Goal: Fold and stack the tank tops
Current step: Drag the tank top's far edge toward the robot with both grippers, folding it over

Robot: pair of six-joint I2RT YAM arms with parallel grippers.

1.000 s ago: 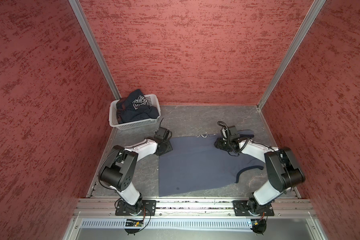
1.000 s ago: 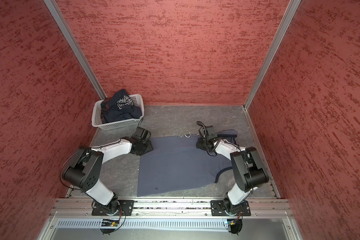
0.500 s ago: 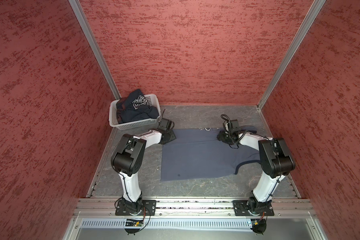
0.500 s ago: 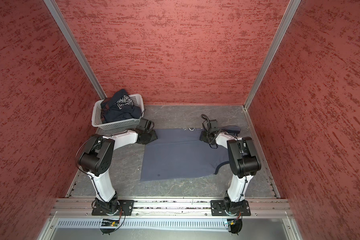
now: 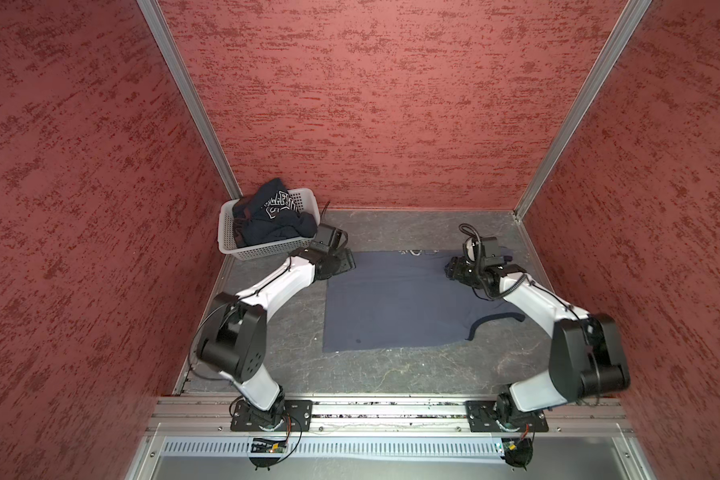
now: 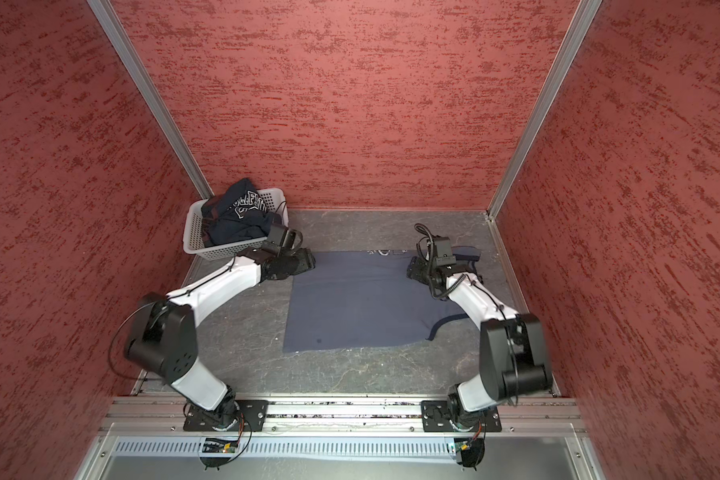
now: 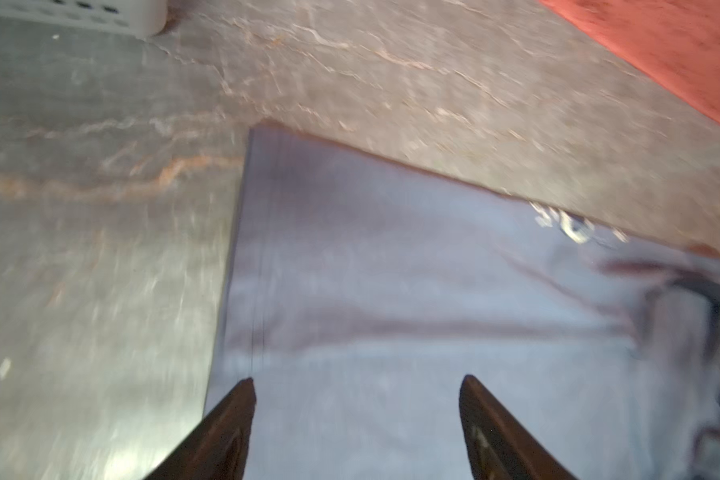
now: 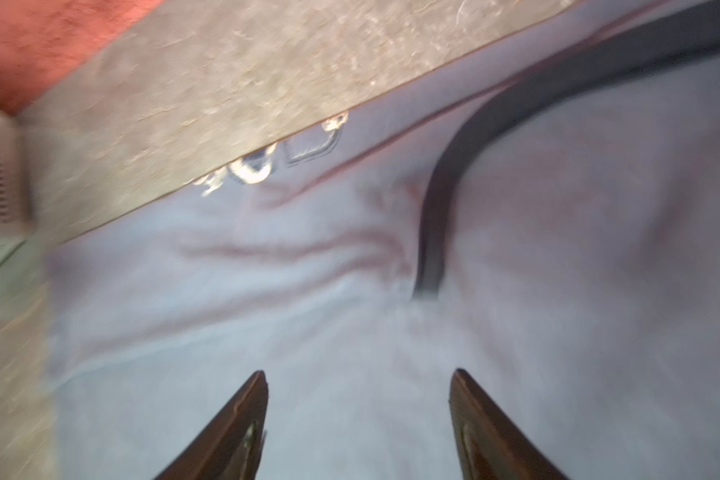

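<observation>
Fabric covers the middle of the grey table (image 5: pixel 391 374): the grey-blue tank top (image 5: pixel 391 303) lies flat there as a rough rectangle, with its far edge straight and its near edge running slightly askew. A curl of navy trim (image 5: pixel 491 320) loops out at the near-right corner, partly under the right arm. Pale lettering (image 5: pixel 416 252) peeks along the far edge.

The left gripper (image 5: pixel 348 264) sits at the far-left corner of this top, just beside the white basket (image 5: pixel 225 224). In the left wrist view its two dark fingers (image 7: pixel 233 419) stand well apart over the cloth, one near the side hem, with nothing between them. The tips do not touch the fabric.

The right gripper (image 5: pixel 452 270) is at the far-right part of the same top, pointing toward the middle. In the right wrist view its fingers (image 8: pixel 479 415) are likewise spread wide with only wrinkled cloth beneath them and nothing clamped. A dark band of trim curves across the fabric just ahead of them. Whether they touch the cloth cannot be judged from these views.

The navy tank top (image 5: pixel 275 220) is bunched in the basket at the far-left corner of the table, against the red wall, with white-outlined lettering on its upper folds. It rises above the basket rim in both top views.
</observation>
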